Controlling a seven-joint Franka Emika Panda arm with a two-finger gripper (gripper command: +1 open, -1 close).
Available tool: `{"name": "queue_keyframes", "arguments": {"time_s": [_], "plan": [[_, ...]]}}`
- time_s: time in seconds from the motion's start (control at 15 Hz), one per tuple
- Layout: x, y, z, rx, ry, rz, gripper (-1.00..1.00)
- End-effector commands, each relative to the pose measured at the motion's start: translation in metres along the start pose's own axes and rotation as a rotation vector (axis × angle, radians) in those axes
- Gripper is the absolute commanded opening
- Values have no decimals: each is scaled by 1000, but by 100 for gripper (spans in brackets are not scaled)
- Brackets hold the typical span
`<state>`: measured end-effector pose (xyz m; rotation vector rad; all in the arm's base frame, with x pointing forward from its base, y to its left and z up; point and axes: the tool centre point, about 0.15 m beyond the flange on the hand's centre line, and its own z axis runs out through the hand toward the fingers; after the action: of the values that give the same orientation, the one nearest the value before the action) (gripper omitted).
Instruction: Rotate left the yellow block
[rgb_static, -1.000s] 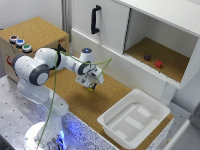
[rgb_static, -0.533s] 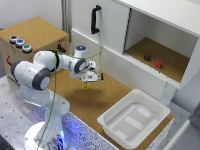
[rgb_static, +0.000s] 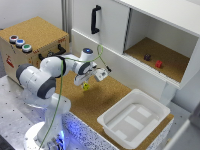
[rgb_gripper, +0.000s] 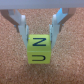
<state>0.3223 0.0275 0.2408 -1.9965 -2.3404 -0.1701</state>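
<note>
Now the white Franka arm's gripper (rgb_static: 88, 82) sits about as high as a second ago, and the tiny bright yellow cube with dark letter marks (rgb_static: 86, 86) has stayed up with it, hanging just above the brown cork tabletop (rgb_static: 105, 102) instead of resting on it. Wrist view confirms: the two pale metal fingers (rgb_gripper: 21, 27) are closed against opposite sides of the yellow cube (rgb_gripper: 38, 48), which sits between the tips and sticks out below them, dark marks facing the camera. So the grasp is done and the block is lifted; judging by that, the rotation to the left is either under way or about to start, and set-down is not yet done. Block appears square in the grip, no obvious tilt. Elsewhere, the white plastic tray (rgb_static: 113, 131) sits well apart toward the exterior view's right, near the table edge. The small red block (rgb_static: 158, 64) and small dark purple block (rgb_static: 147, 57) lie inside the open cabinet shelf (rgb_static: 170, 67), far from the action. The wooden box with coloured buttons (rgb_static: 37, 35) stands behind the arm. Risk is a shallow fingertip hold on such a small cube, so a quick wrist turn could let it slip.
</note>
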Motion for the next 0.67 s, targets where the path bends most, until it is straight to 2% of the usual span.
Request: {"name": "queue_keyframes", "arguments": {"time_s": [0.0,0.33,0.4,0.47,0.6], "plan": [[8,18,8,46,-19,19,-100],[8,18,8,46,-19,19,-100],[9,2,0,16,-9,33,100],[14,-4,0,-9,-43,55,100],[21,-5,-5,-4,-36,178,100]]}}
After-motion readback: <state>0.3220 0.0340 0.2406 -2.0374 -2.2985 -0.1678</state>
